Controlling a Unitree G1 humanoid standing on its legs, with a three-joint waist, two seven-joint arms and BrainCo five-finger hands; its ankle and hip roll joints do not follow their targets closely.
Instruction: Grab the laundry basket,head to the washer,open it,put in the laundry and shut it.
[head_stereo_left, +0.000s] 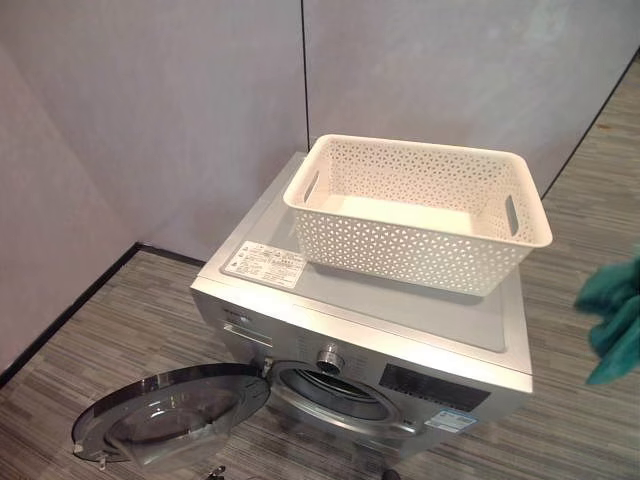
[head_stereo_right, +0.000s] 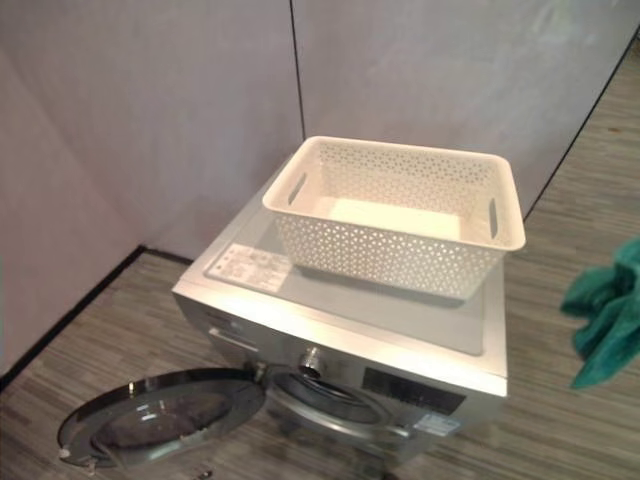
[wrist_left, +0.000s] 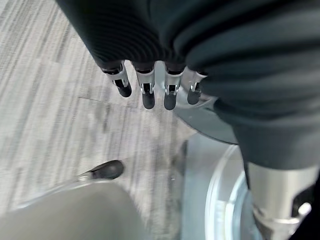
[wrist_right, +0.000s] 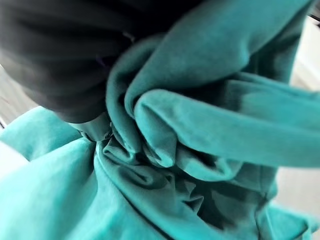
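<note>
Teal cloth (wrist_right: 200, 125), bunched and folded, wraps tight round the right hand (wrist_right: 95, 131) in the rt wrist view; fingers are buried in the folds, so can't tell how they sit, though the garment hangs off that hand at the right edge of the head views, clear of the machine. White perforated laundry basket (head_stereo_left: 420, 215) sits on top of the silver front-load washer (head_stereo_left: 330, 310), looks empty inside. Washer door (head_stereo_left: 170, 415) is swung wide open to the robot's left, nearly flat, drum opening (head_stereo_left: 335, 390) exposed below the control panel. Left hand (wrist_left: 150, 82) hangs low near the floor w/ fingers straight and relaxed, holding nothing, by the door's curved rim. Step in hand, by my read: loading the laundry; basket fetched, door open, shutting not yet done. Next move calls for bringing the cloth down and across to the drum mouth, pushing it fully inside so nothing trails over the sill, then letting go.
</note>
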